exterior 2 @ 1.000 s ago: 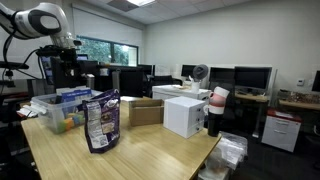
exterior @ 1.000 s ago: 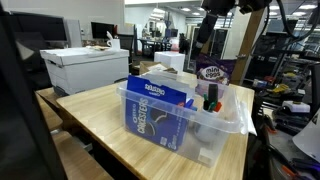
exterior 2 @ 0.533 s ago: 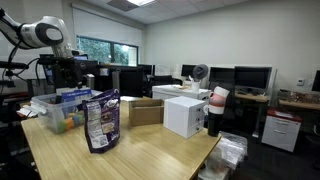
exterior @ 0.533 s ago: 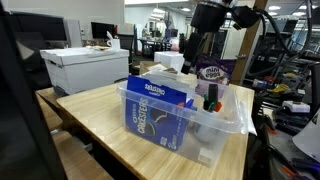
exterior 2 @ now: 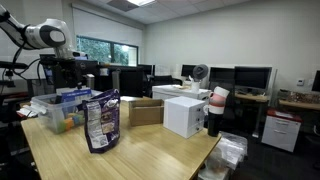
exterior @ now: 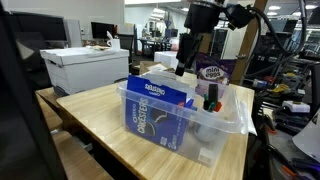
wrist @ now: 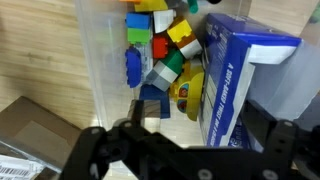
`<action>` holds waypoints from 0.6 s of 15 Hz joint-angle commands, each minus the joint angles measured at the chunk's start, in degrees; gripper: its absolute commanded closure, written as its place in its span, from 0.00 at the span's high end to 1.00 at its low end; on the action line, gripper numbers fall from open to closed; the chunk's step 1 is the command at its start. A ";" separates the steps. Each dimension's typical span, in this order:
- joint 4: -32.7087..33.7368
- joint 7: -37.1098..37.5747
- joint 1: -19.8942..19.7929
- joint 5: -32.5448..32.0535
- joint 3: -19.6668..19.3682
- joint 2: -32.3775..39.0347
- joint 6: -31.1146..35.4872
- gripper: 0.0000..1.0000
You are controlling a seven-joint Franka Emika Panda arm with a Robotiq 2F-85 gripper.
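**Robot Lab Set Up Inside Open-Plan Office**

Computer monitors line the desks along the far wall, beside a desk fan and a wide window. A robot arm stands at the end of a wooden table. Behind it, rows of workstations stretch away under ceiling lights, marking a research workplace.
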 commanded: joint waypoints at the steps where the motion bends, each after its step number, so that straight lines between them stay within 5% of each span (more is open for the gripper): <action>1: 1.95 1.75 1.04 0.79 0.36 1.81 -1.91 1.00; 9: 2.55 2.38 2.38 0.20 0.60 4.27 -2.55 1.00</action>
